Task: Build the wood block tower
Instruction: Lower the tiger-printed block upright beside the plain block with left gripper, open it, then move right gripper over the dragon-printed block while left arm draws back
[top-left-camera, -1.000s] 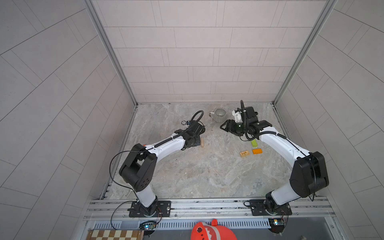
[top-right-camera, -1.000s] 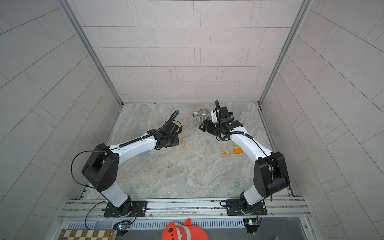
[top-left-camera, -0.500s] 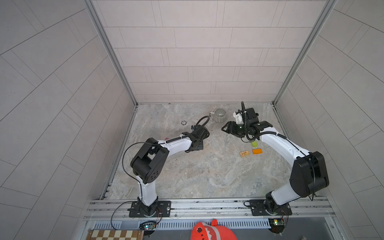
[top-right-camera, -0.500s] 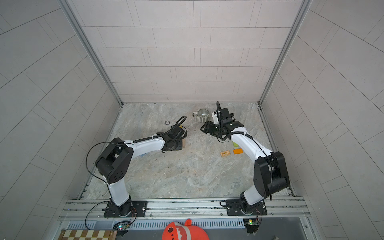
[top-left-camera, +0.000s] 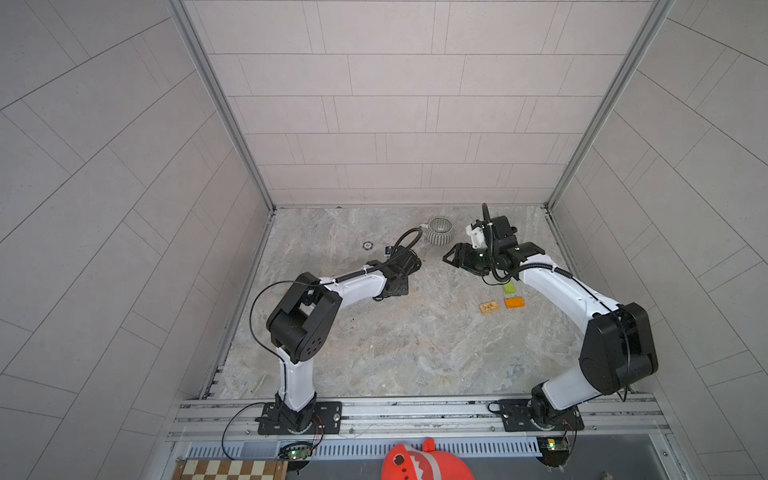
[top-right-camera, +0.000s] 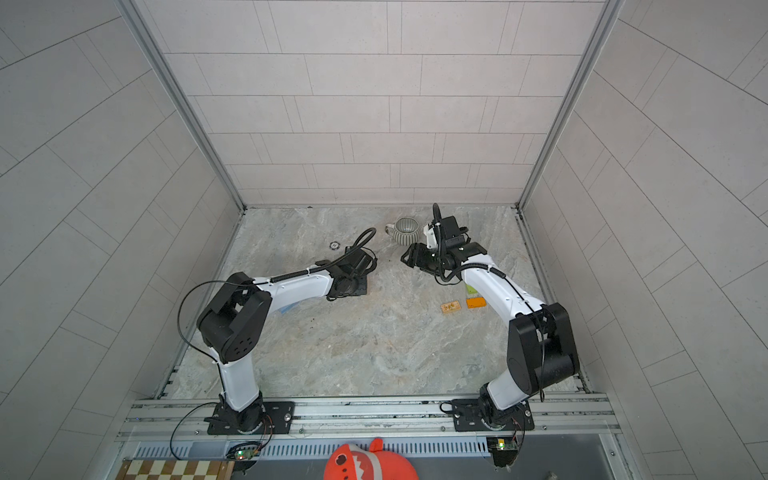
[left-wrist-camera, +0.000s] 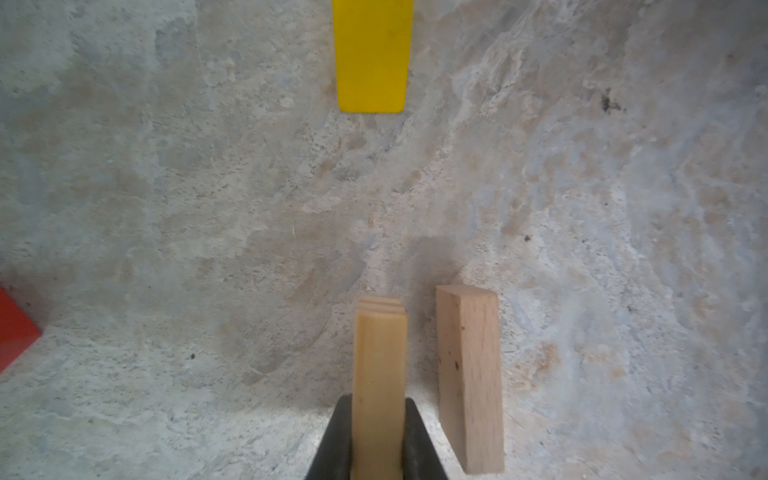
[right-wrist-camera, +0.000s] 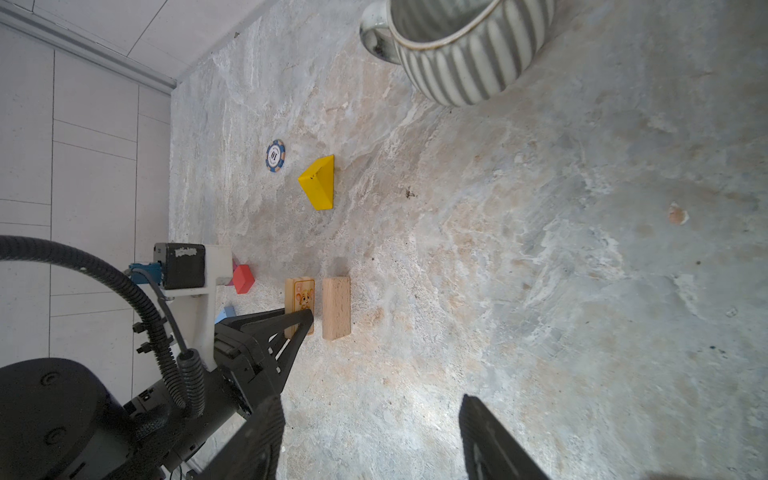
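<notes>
I'm pinching a printed tan block (left-wrist-camera: 380, 357) in my L gripper (left-wrist-camera: 378, 440). The fingers are pressing tight on its two broad faces, and the block is riding on a long edge w/ most of its length sticking out past the tips. I'm holding it right down at the tabletop (top-left-camera: 395, 353); can't tell if it's touching.

A plain tan block (left-wrist-camera: 469, 374) is lying just beside the L gripper, parallel to the held one w/ a narrow gap between them, not touching. Straight ahead of the L fingertips and well apart, a yellow block (left-wrist-camera: 372, 54) is lying roughly in line w/ the held one. A red block (left-wrist-camera: 14, 328) is sitting off on the side opp. the plain one, only a corner showing. A blue block (top-right-camera: 286, 308) is peeking out from under my L forearm.

My R gripper (right-wrist-camera: 370, 401) is hovering above the tabletop w/ its fingers spread, gripping nothing. It's pointing toward the L gripper and the two tan blocks ahead of it. The mug (top-left-camera: 440, 231) (top-right-camera: 406, 230) is standing near it, ahead and off to one side. A round chip (right-wrist-camera: 275, 155) is lying farther out, beyond the yellow block.

Back along my R forearm, a second printed block (top-left-camera: 489, 307) and an orange block (top-left-camera: 514, 303) are lying just beside each other. A green block (top-left-camera: 509, 287) is lying near them, closer to the R gripper and partly under the arm.
</notes>
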